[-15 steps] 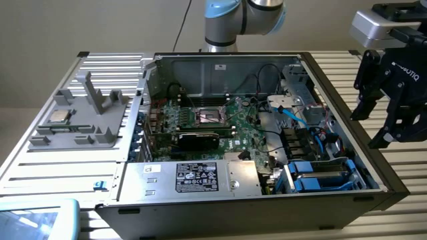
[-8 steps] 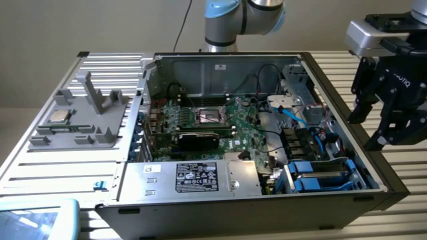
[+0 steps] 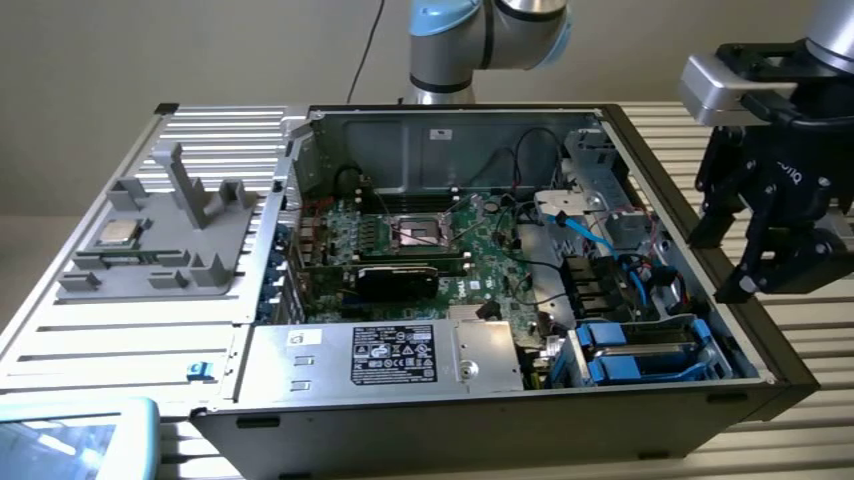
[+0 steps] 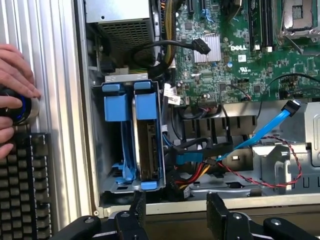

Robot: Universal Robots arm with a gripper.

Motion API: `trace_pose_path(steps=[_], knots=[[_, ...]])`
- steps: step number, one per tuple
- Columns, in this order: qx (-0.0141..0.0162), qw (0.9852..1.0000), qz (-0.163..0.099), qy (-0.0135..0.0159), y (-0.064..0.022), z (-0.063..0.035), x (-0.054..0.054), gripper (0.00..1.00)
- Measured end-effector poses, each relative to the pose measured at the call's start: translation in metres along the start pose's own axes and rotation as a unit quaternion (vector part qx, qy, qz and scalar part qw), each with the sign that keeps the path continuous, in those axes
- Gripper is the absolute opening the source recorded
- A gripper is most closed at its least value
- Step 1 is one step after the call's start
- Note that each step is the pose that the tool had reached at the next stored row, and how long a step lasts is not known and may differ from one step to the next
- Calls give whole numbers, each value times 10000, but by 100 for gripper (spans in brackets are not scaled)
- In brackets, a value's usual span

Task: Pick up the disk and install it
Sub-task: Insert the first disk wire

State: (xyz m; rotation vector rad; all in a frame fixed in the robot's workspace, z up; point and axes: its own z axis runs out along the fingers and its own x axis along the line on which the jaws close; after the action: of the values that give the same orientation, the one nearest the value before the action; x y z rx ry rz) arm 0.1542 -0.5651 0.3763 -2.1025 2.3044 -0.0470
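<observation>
My gripper (image 4: 176,202) hangs wide open and empty above the edge of the case (image 3: 467,425), the disk (image 4: 149,145) stands on edge in its bay at five o'clock of the exterior view, and I judge the gripper could snag the nearby blue cable (image 4: 260,132).

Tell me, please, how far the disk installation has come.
The disk in its blue carrier already stands inside the drive bay. In hand: nothing; the end effector hangs open and empty near that bay. Left: whether the disk is fully seated cannot be told.
</observation>
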Motion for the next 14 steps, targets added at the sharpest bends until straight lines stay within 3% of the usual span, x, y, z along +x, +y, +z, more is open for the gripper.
trace_pose_path(steps=[6,14], knots=[[0,10000,4,-6,70,71,-132,60],[-2,9996,281,3,123,170,-138,60]])
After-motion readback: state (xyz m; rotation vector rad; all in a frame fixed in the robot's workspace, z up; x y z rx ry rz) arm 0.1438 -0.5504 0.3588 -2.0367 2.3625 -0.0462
